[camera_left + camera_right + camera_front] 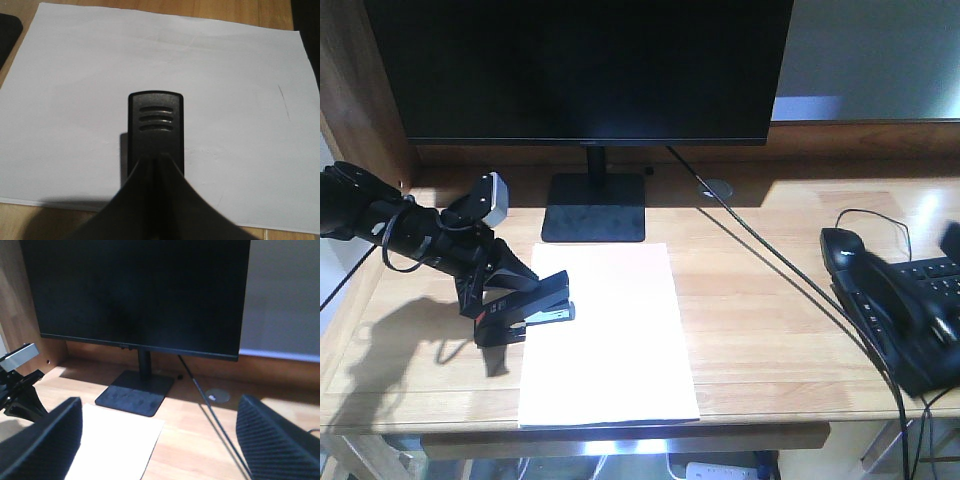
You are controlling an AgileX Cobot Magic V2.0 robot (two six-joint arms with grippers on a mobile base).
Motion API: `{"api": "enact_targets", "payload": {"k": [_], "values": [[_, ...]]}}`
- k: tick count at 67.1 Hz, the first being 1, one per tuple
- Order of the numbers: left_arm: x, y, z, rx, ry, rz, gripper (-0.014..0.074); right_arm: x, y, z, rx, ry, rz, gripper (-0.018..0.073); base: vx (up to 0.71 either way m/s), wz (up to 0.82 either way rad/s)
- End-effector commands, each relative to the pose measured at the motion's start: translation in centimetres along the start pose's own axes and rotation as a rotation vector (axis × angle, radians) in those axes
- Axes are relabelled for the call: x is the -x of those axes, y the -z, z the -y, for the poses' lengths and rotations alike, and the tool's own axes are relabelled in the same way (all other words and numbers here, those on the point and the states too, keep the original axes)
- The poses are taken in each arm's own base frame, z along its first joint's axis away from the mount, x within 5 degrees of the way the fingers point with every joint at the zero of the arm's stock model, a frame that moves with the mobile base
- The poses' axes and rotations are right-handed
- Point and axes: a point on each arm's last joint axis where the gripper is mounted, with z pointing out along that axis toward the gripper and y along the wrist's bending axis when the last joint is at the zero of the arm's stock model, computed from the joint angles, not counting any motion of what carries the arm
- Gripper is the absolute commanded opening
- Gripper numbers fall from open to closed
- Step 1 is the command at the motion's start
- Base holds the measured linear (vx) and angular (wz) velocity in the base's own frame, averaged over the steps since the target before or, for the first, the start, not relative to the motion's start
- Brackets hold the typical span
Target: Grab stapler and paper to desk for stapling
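Left end effector [508, 296] is clamping the stapler [542, 305].
Its nose is reaching ahead over the paper [610, 340] edge, seemingly positioning for stapling.

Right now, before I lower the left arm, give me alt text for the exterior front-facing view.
The left gripper holds the black stapler, tilted, at the left edge of the white paper lying on the wooden desk. A dark monitor stands behind the paper.
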Motion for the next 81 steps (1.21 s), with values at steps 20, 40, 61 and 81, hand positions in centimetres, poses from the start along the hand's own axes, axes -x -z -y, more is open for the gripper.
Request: {"api": "enact_targets", "payload": {"k": [20, 40, 61, 81], "values": [[2.7, 1.7, 0.2, 0.028, -0.026, 0.074, -0.0006, -3.2, 5.6, 0.0, -0.008, 0.085, 0.204, 0.0589, 0.00, 0.00], [2.7, 1.7, 0.2, 0.028, -0.026, 0.074, -0.0006, -4.8, 7.1, 0.1, -0.018, 0.082, 0.294, 0.0589, 0.00, 0.00], [2.7, 1.7, 0.2, 0.028, -0.026, 0.074, -0.0006, -4.8, 7.2, 0.1, -0.019, 0.082, 0.294, 0.0589, 0.00, 0.00], [2.7, 1.7, 0.2, 0.028, -0.026, 0.074, -0.0006, -4.8, 7.2, 0.1, -0.019, 0.082, 0.294, 0.0589, 0.00, 0.00]]}}
